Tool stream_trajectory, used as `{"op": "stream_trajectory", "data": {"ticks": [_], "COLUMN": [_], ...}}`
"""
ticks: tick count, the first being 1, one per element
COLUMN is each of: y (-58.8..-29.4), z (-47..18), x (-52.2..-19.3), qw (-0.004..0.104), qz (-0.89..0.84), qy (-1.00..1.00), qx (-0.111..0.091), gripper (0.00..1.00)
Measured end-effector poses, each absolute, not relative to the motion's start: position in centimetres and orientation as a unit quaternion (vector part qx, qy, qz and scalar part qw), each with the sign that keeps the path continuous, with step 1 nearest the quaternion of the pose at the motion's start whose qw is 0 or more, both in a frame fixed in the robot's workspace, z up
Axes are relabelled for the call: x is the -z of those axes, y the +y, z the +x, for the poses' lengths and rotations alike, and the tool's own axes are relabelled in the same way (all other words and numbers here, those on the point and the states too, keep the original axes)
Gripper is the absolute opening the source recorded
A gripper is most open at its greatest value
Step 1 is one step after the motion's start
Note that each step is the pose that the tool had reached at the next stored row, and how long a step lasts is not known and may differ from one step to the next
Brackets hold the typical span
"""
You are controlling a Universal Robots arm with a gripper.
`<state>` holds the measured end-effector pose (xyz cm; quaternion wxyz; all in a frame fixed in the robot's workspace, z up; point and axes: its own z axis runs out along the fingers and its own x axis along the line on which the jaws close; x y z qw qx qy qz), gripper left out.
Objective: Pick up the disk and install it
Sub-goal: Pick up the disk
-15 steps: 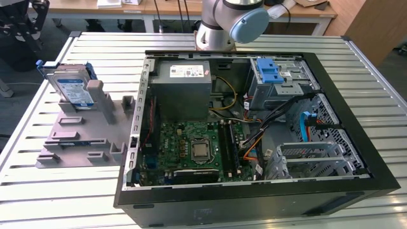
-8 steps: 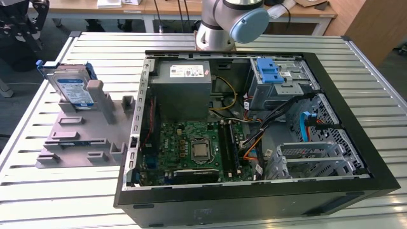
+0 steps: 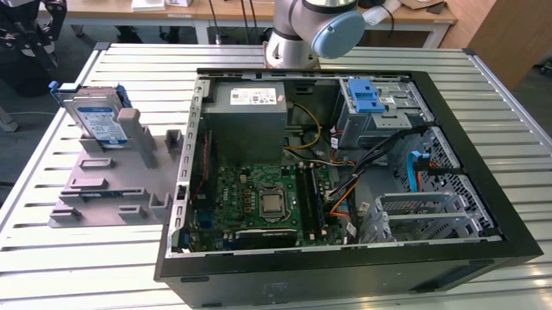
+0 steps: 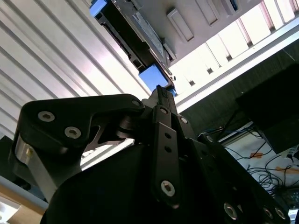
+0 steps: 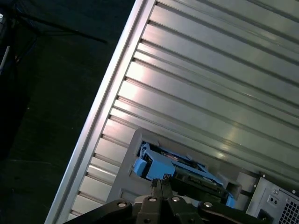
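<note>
Your gripper [image 5: 161, 183] [image 4: 161, 93] is clenched in both wrist views: tips pressed together, nothing between them.

The disk [image 3: 99, 119] stands on edge in the grey holder [image 3: 103, 187] on the slatted table [image 3: 86, 265], at the exterior view's left. It's in its blue frame, w/ the blue-and-white label facing the exterior camera. The holder sits just beside the case's outer wall, and the disk is at the holder's far end.

In the first wrist view you're looking past the tips at the disk [image 5: 180, 170] in the holder, blue frame end nearest the tips. In the second wrist view the disk [image 4: 145, 30] lies beyond the tips, blue corner closest. You can't tell the gap from either, but there's no contact.

The arm [image 3: 302, 32] rises at the table's far edge behind the case. The case lies open side up: PSU [image 3: 250, 106] at the far end, board [image 3: 267, 197] nearer. The grey cage [image 3: 388, 116] w/ its blue bracket [image 3: 364, 97] is toward the exterior view's right.
</note>
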<state>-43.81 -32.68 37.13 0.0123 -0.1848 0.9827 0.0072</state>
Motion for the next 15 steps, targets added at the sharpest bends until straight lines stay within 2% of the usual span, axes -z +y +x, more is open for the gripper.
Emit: {"op": "stream_trajectory", "data": {"ticks": [15], "y": [-32.68], "z": [-43.80], "x": [-37.06], "qw": [0.012], "qz": [-0.260], "qy": [0.966], "qx": [-0.008], "gripper": [0.11]}}
